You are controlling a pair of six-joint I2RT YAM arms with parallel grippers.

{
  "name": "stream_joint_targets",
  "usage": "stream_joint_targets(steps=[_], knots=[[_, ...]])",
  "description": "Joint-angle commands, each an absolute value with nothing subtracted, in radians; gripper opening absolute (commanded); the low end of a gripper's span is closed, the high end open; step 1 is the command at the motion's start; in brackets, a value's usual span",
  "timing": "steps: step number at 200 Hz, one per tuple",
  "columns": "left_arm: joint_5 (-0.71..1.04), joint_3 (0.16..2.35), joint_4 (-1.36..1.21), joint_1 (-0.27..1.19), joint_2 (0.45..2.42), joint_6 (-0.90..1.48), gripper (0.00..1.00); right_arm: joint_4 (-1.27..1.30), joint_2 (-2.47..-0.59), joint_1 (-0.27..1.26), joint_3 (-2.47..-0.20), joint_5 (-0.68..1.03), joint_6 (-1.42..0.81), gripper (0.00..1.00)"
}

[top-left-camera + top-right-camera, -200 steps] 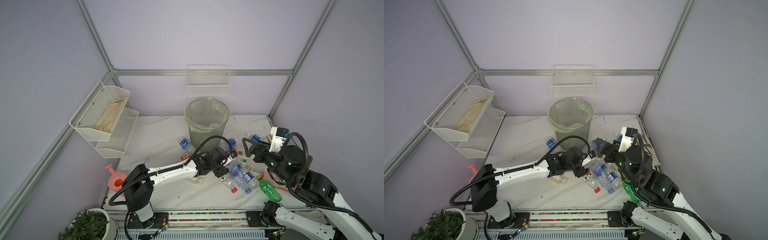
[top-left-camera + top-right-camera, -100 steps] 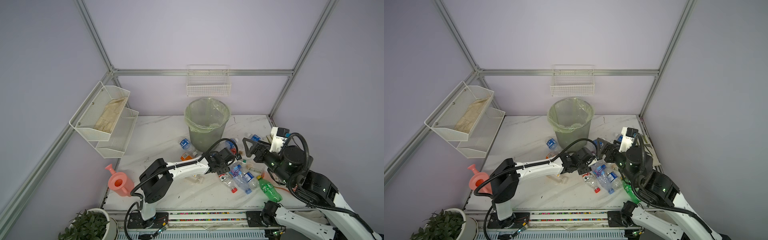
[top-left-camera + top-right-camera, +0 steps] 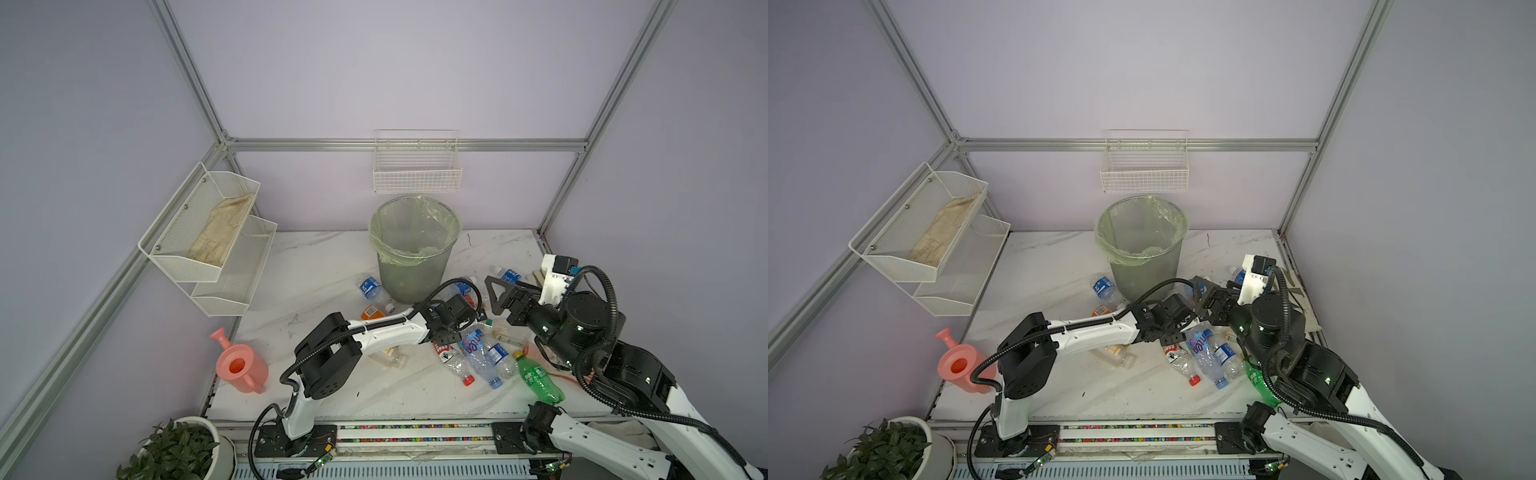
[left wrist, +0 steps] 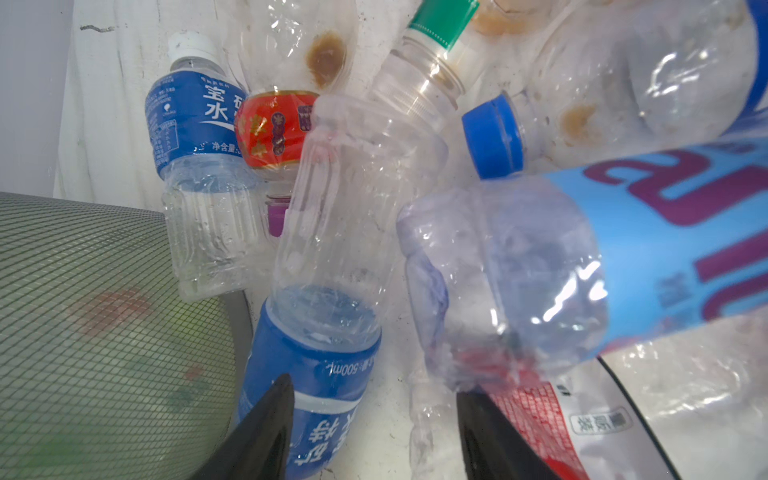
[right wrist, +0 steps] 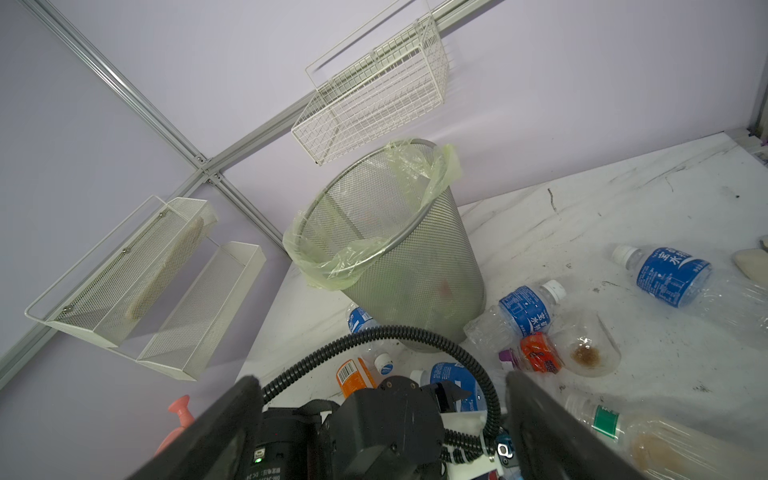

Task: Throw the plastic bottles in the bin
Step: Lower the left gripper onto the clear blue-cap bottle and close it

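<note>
The bin (image 3: pixel 411 278) (image 3: pixel 1144 274), grey mesh with a pale green liner, stands at the back middle of the table. Plastic bottles lie in a heap (image 3: pixel 478 353) (image 3: pixel 1204 353) at its right foot, with a green one (image 3: pixel 538 380) nearer the front. My left gripper (image 3: pixel 471 324) (image 3: pixel 1187 322) is low in this heap beside the bin wall (image 4: pixel 104 311). Its jaws (image 4: pixel 374 415) stand apart: a blue-labelled bottle (image 4: pixel 324 374) lies against one finger, then bare table. My right gripper (image 3: pixel 505 295) (image 5: pixel 382 380) hangs wide open and empty above the left wrist.
More bottles lie left of the bin, one blue-labelled (image 3: pixel 372 289) and one orange-labelled (image 3: pixel 372 311). A pink watering can (image 3: pixel 239 368) stands at the front left. A white two-tier rack (image 3: pixel 216 241) and a wire wall basket (image 3: pixel 417 170) hang on the walls.
My left arm has reached further right into the heap by the bin, and its jaws have narrowed. The right arm has stayed where it was.
</note>
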State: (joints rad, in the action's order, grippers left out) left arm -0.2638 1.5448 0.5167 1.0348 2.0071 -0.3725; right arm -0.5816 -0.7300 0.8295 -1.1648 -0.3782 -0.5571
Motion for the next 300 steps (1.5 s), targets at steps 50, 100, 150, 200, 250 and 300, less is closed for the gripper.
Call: stream_joint_targets(steps=[50,100,150,200,250,300], knots=[[-0.248,1.701,0.553,1.003,2.069,-0.436,0.61,-0.612,-0.707,0.824,-1.143,-0.400,-0.553,0.93],[-0.227,1.761,0.597,0.990,2.113,-0.445,0.65,-0.615,-0.703,0.825,-1.134,-0.402,-0.550,0.94],[-0.213,1.829,0.648,0.986,2.169,-0.471,0.67,-0.614,-0.717,0.825,-1.142,-0.402,-0.545,0.94],[-0.179,1.870,0.684,0.976,2.211,-0.469,0.71,-0.613,-0.713,0.825,-1.131,-0.403,-0.545,0.95],[-0.176,1.865,0.691,0.976,2.231,-0.463,0.73,-0.613,-0.706,0.824,-1.128,-0.408,-0.545,0.95],[-0.189,1.870,0.689,0.973,2.238,-0.466,0.65,-0.615,-0.697,0.825,-1.124,-0.411,-0.550,0.95]])
